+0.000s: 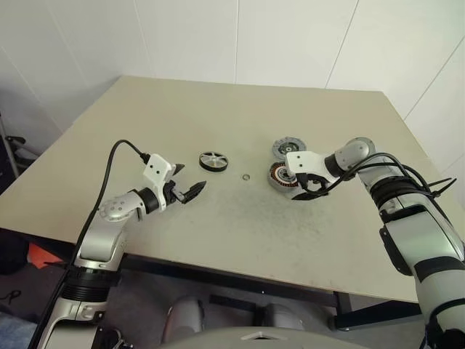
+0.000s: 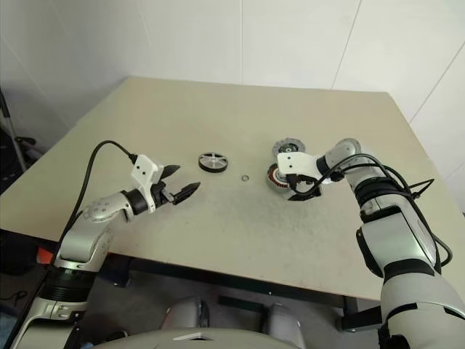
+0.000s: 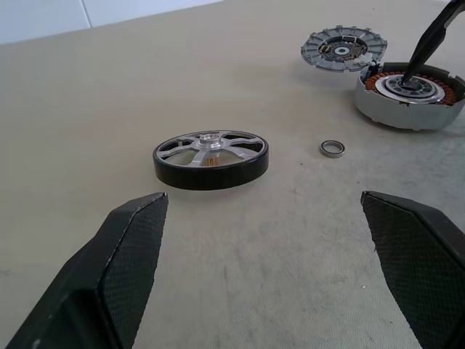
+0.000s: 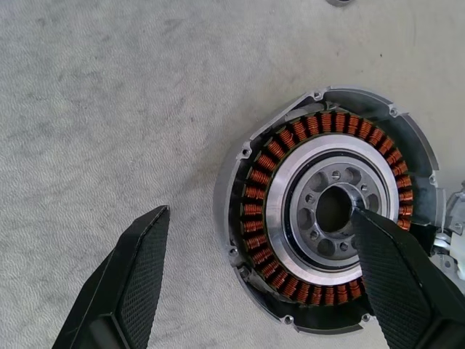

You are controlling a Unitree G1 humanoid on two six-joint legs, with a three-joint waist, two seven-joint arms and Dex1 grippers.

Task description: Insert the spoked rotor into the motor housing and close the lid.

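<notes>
Right gripper [image 1: 309, 190] spread wide over the motor housing [image 4: 330, 211] — one fingertip [image 4: 363, 218] sits at its central bore, nothing held. The lid [image 1: 288, 148] lies just behind the housing. Left gripper [image 1: 187, 187] open too, empty, facing the spoked rotor [image 1: 213, 161] — a small ring [image 1: 246, 177] between rotor and housing

- A beige table [image 1: 218, 116] fills the middle of the scene, its top scuffed grey toward the near side.
- A small metal ring [image 1: 246, 177] lies flat on it, right of centre.
- White wall panels [image 1: 240, 36] stand behind the far edge.
</notes>
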